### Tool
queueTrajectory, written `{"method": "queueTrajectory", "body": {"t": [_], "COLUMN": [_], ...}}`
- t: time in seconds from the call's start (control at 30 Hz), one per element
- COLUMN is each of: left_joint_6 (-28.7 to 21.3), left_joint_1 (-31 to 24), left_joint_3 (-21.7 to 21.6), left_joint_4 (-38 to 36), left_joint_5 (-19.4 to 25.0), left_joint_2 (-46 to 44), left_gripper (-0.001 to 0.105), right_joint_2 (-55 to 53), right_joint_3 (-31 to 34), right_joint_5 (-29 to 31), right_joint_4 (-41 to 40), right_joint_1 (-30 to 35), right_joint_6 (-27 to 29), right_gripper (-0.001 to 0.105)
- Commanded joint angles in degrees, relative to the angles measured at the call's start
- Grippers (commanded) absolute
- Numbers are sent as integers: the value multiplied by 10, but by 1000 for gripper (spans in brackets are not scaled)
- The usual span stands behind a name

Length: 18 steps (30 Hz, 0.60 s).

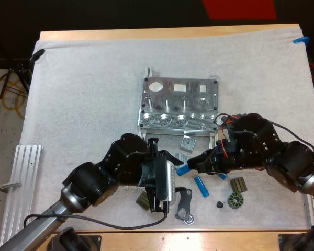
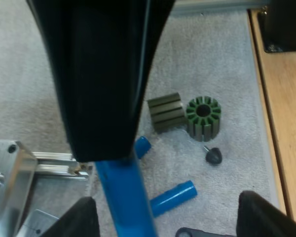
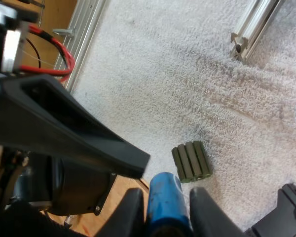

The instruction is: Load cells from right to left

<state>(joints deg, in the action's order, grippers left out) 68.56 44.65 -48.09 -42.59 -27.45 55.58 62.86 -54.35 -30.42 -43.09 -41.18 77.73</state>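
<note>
Clamped between the fingers of our right tool [image 3: 166, 197] is a blue cylindrical cell [image 3: 164, 185]. Our left tool [image 2: 173, 217] stands wide, its fingers either side of that cell's free end. We judge this a hand-over: the left must close squarely before the right lets go. A second blue cell [image 1: 201, 185] lies on the white mat [image 1: 83, 104] just beside, and the metal fixture [image 1: 180, 104] waits beyond.
</note>
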Motion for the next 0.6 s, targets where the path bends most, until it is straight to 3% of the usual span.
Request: {"method": "queueTrajectory", "body": {"t": [0.0,0.13,0.33,0.4,0.57], "left_joint_6": [6,11,75,116,209], "left_joint_1": [2,1,1,1,1], "left_joint_3": [1,1,-14,-22,-22], "left_joint_4": [4,-4,-40,-58,-69], "left_joint_5": [9,27,108,133,177], "left_joint_2": [-9,-28,-85,-109,-146], "left_gripper": [59,59,59,59,59], "right_joint_2": [0,0,0,0,0], "right_joint_3": [-1,-2,-24,-43,-73], "right_joint_5": [-5,-2,33,78,142], "right_joint_4": [8,8,-27,-72,-132], "right_joint_1": [1,3,3,3,3], "right_joint_6": [14,40,122,172,233], "right_gripper": [1,1,1,1,1]}}
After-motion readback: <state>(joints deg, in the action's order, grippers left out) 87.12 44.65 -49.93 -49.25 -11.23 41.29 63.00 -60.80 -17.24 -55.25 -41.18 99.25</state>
